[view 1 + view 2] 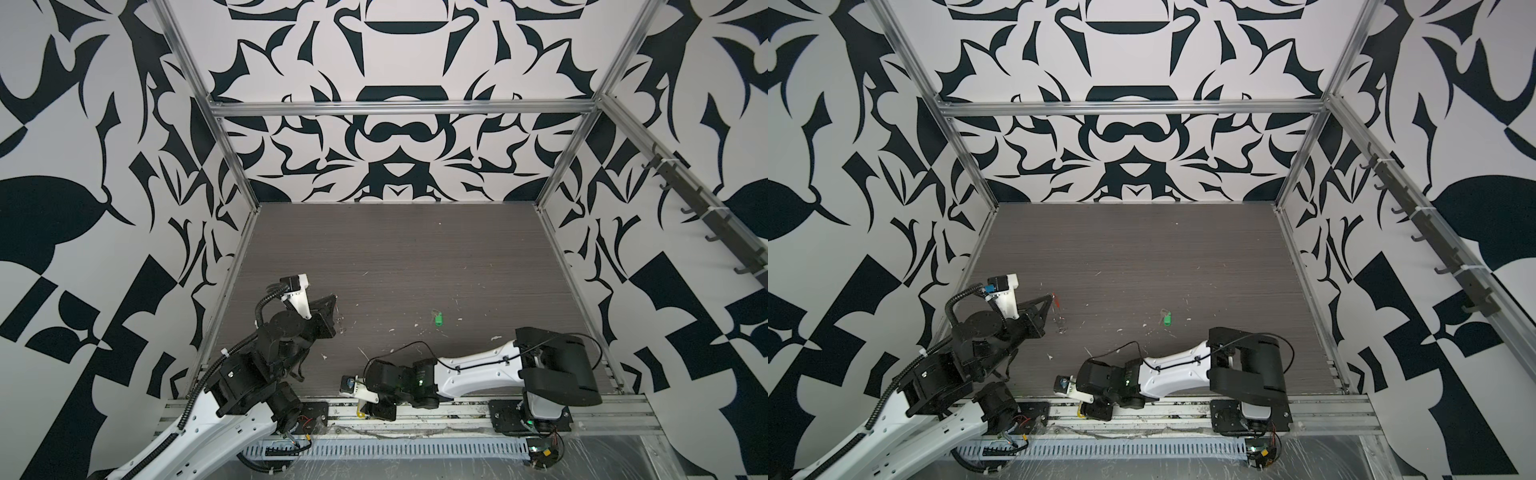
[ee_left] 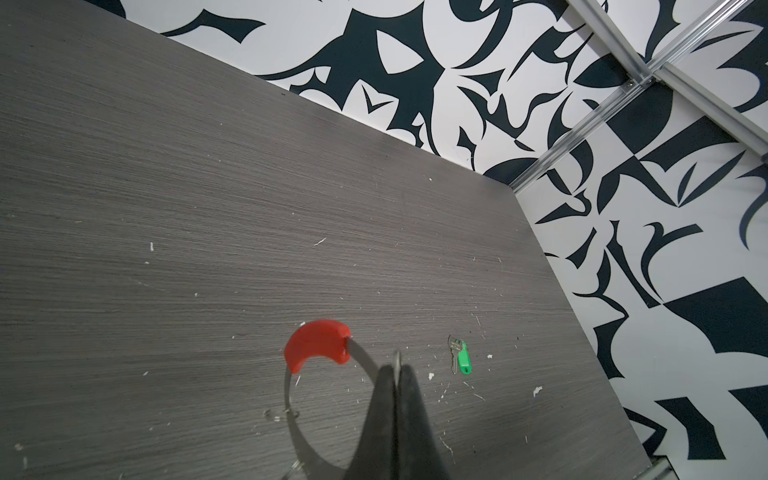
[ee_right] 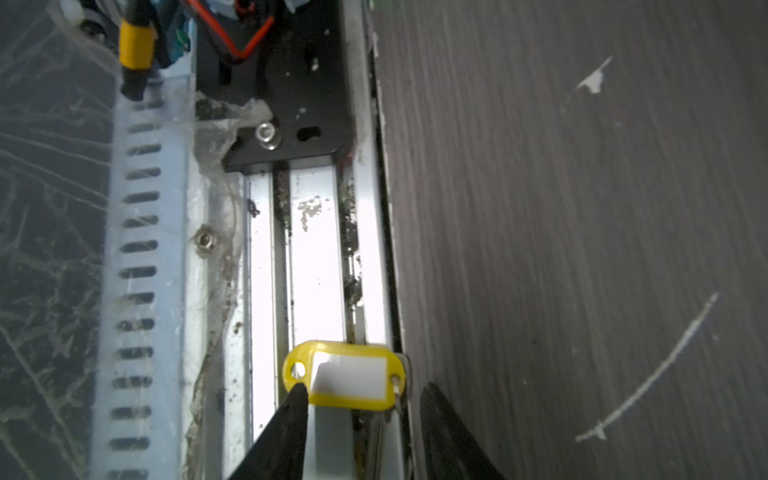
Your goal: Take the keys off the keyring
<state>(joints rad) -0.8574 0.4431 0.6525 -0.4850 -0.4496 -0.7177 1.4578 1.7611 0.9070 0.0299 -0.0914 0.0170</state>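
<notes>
looking down in both top views, the left gripper [image 1: 332,301] sits at about nine o'clock of the table [image 1: 415,249], jaws shut on the keyring [image 1: 1056,301], which shows nearly edge-on at the tips. the green key [image 1: 436,319] lies alone on the table at about four o'clock of its middle, well apart from both arms. the right gripper [image 1: 368,412] is at six o'clock, over the rail [image 1: 457,409] along the near edge, with the yellow key [image 1: 361,414] at its tip.

in the left wrist view the fingers [image 2: 382,415] are pressed together on the keyring's grey wire, the red sleeve [image 2: 318,345] further round and clear of them; the green key lies flat on the table beyond.

in the right wrist view the jaws stand apart, gripping nothing; the yellow key's tag [image 3: 343,378] lies across the rail between the tips, one finger [image 3: 291,415] touching its edge, the other just clear of it. the key's metal shows beside the tag.
</notes>
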